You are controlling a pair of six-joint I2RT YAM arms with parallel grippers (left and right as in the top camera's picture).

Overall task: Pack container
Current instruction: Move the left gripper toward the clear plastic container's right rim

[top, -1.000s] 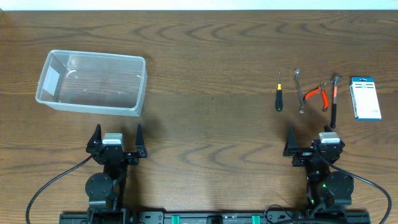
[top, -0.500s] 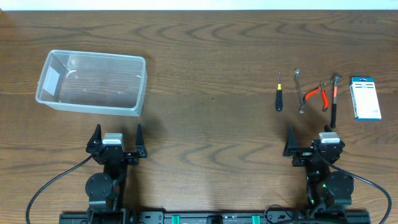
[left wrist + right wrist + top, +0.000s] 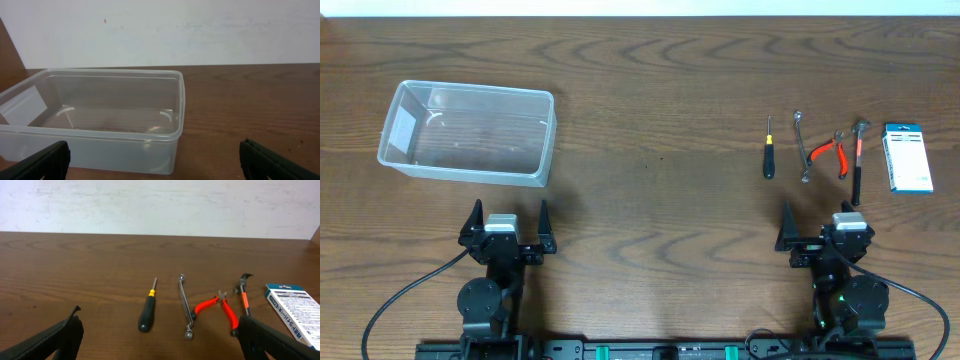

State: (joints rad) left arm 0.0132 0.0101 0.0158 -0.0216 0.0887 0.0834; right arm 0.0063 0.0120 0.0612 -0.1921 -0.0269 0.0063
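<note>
The clear plastic container [image 3: 470,132] stands empty at the back left; it also shows in the left wrist view [image 3: 100,120]. My left gripper [image 3: 507,222] is open and empty in front of it [image 3: 155,162]. At the right lie a black-handled screwdriver [image 3: 769,150], a metal wrench [image 3: 802,146], red-handled pliers [image 3: 832,152] and a small hammer [image 3: 857,160]. They also show in the right wrist view: screwdriver [image 3: 148,312], wrench [image 3: 185,305], pliers [image 3: 218,310], hammer [image 3: 243,296]. My right gripper [image 3: 822,228] is open and empty just in front of the tools [image 3: 160,342].
A small flat white-and-blue box [image 3: 907,157] lies at the far right, beside the hammer; it also shows in the right wrist view [image 3: 295,312]. The wooden table [image 3: 660,110] runs back to a white wall.
</note>
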